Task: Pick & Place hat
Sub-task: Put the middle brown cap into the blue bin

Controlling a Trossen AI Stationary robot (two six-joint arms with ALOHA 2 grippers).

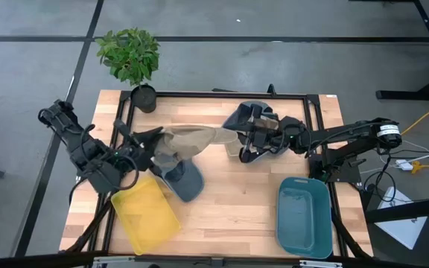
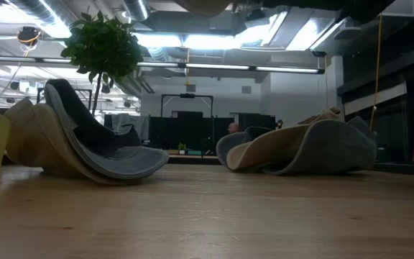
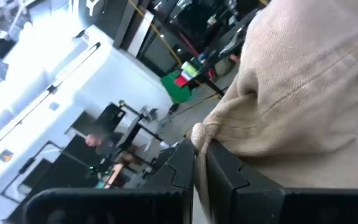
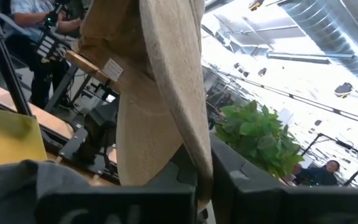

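A tan hat stretches between my two grippers above the table's middle; only its underside shows at the top of the low view. My left gripper is shut on its left end. My right gripper is shut on its right end. A grey-and-tan hat rests by its curled brim on the table below the left end. Another grey-and-tan hat lies on the table under the right gripper. My left gripper pinches a bunched fold of the tan hat's cloth between its two fingers, coming from the table's left. The hat is lifted clear of the table and runs away from the fingers toward the right arm. My right gripper pinches the tan hat's brim edge between its two fingers, coming from the table's right. The cloth stands edge-on in the fingers, with a white label showing on its inner side. This end is lifted clear too.
A yellow bin sits at the near left and a teal bin at the near right. A potted plant stands at the far left corner. Bare wood lies between the bins. People show in the room beyond.
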